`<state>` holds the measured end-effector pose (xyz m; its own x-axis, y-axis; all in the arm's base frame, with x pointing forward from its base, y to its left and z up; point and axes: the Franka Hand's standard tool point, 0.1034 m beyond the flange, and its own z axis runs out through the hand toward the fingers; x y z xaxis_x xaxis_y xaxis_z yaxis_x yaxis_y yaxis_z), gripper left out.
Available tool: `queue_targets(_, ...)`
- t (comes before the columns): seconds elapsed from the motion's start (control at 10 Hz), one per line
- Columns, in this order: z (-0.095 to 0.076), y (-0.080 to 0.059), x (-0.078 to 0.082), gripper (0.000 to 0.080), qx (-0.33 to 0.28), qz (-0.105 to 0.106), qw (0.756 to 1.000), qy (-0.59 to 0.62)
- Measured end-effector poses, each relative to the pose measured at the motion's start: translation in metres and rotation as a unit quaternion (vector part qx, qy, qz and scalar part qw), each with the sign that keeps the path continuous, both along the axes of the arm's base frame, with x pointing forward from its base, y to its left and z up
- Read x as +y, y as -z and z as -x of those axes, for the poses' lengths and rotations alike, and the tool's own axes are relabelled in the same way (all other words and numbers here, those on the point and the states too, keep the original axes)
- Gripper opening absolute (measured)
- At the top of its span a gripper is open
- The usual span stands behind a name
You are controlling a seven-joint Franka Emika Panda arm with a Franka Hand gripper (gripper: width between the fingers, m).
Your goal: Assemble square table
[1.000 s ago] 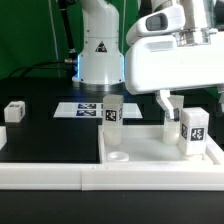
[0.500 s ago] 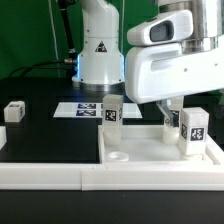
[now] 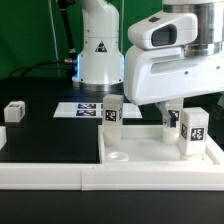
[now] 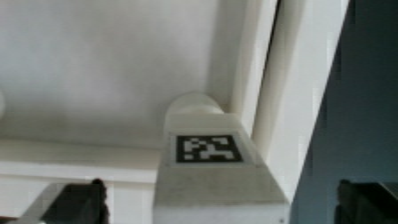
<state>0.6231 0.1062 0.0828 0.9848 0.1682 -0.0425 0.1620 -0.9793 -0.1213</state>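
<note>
The square table's white slab [image 3: 150,146] lies flat on the exterior view's right. Upright white tagged legs stand on it at the back left [image 3: 112,112] and the front right [image 3: 195,131]. A third leg [image 3: 172,122] stands at the back right, and my gripper [image 3: 172,110] has come down over the front right leg. In the wrist view this leg [image 4: 214,150] rises between my dark fingertips [image 4: 80,200], with a gap on each side. The gripper [image 4: 222,205] is open, not touching the leg. A fourth leg [image 3: 14,111] lies loose at the far left. An empty round socket [image 3: 118,156] shows at the slab's front left corner.
The marker board [image 3: 80,108] lies flat behind the slab, before the robot's base [image 3: 98,50]. A long white border rail [image 3: 60,176] runs along the front of the black table. The arm's bulky white wrist hides part of the slab's right side.
My gripper has turned in place around the front right leg. The legs and slab have not moved.
</note>
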Motion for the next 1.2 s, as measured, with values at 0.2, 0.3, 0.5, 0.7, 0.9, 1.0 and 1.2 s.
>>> queue_targets(0.2,0.0000,0.0000,-0.0002,0.0364,0.000,0.000,1.000,0.001)
queue_targets(0.3,0.0000,0.0001,-0.0002,0.0290,0.001,0.001,1.000,0.012)
queue_targets(0.5,0.0001,0.0002,0.0002,0.0290,0.006,0.002,0.999,0.052)
queue_targets(0.7,-0.0002,-0.0003,0.0012,0.0290,0.014,0.007,0.991,0.131)
queue_targets(0.9,0.0004,-0.0041,0.0084,0.0290,0.021,0.014,0.960,0.278)
queue_targets(1.0,0.0005,-0.0041,0.0084,0.0290,0.031,0.016,0.934,0.355)
queue_targets(1.2,0.0005,-0.0014,0.0063,0.0291,0.045,0.005,0.886,0.461)
